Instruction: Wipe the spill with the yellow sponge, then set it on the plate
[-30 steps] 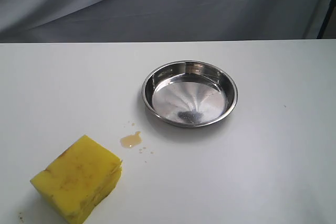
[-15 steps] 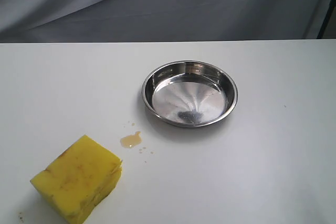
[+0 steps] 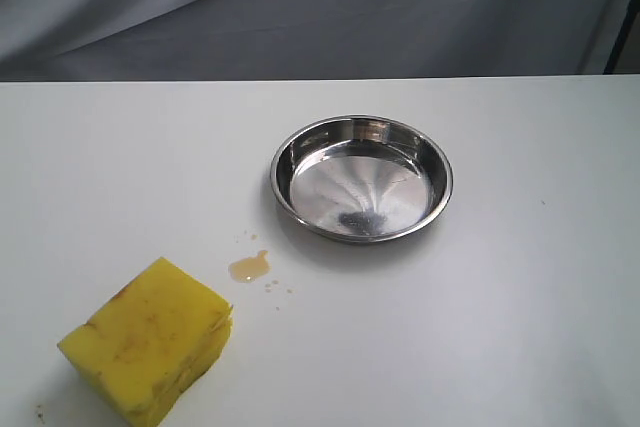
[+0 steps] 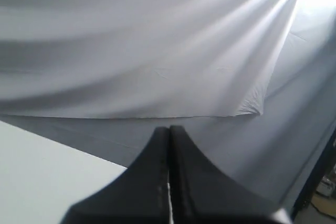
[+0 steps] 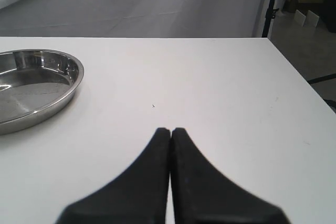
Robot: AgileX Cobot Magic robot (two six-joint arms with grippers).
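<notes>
- Sitting on the white table (image 3: 500, 327), the yellow sponge (image 3: 148, 342) lies at the near left of the exterior view, one corner turned toward the camera.
- The spill (image 3: 249, 266), a small amber puddle ringed by a few tiny droplets, lies between the sponge and the plate (image 3: 362, 124), close to the sponge but touching neither.
- The plate stands flat near the table's middle, its shiny base reflecting light.
- The left gripper (image 4: 169, 128) has its jaws pressed together on nothing, facing the grey cloth backdrop (image 4: 157, 51) past the table's edge.
- The right gripper (image 5: 170, 129) is likewise closed and empty, above bare tabletop, with the plate nearby but apart.
</notes>
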